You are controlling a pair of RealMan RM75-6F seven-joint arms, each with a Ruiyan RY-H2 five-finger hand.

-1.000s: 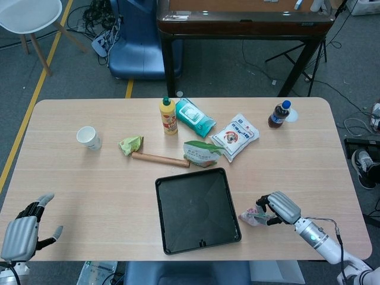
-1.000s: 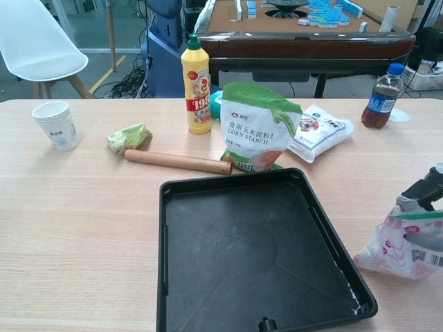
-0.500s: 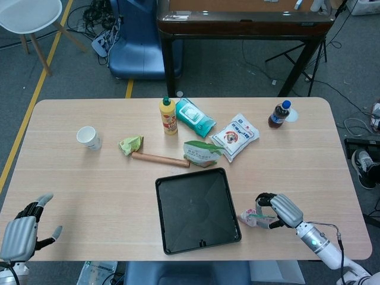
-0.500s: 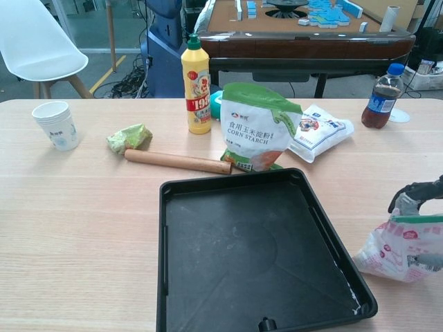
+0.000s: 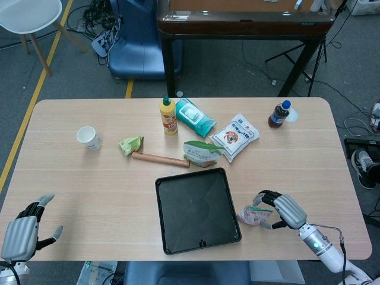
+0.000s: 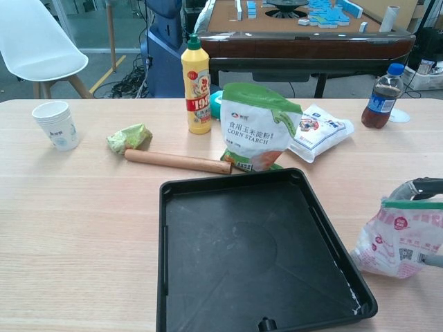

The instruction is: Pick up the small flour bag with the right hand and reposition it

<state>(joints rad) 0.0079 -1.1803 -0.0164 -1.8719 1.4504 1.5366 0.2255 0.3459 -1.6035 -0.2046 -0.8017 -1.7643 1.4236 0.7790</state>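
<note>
The right hand (image 5: pixel 279 209) lies low over the near right part of the table (image 5: pixel 71 178), its forearm running back toward the near right corner and its dark fingers (image 5: pixel 265 195) curled forward around the small flour bag (image 5: pixel 250 215). In the chest view the bag (image 6: pixel 401 238) stands just right of the tray, its green-edged top up, with one dark finger (image 6: pixel 419 187) arched over that top edge and another showing at the bag's right side, so the hand is grasping the bag; whether the bag's base touches the table cannot be told. The black tray (image 5: pixel 196 210) sits just left of the bag, near the table's front edge. Behind the tray stand a corn starch bag (image 6: pixel 257 127) and a wooden rolling pin (image 6: pixel 177 162), with a yellow bottle (image 6: pixel 196 76), a white packet (image 6: pixel 318 131) and a cola bottle (image 6: pixel 383 97) further back. A crumpled green wrapper (image 6: pixel 129 137) and a paper cup (image 6: pixel 57 124) lie off to the left. The left hand (image 5: pixel 24 228) hangs at the near left corner, well apart from everything, fingers spread and holding nothing.
</note>
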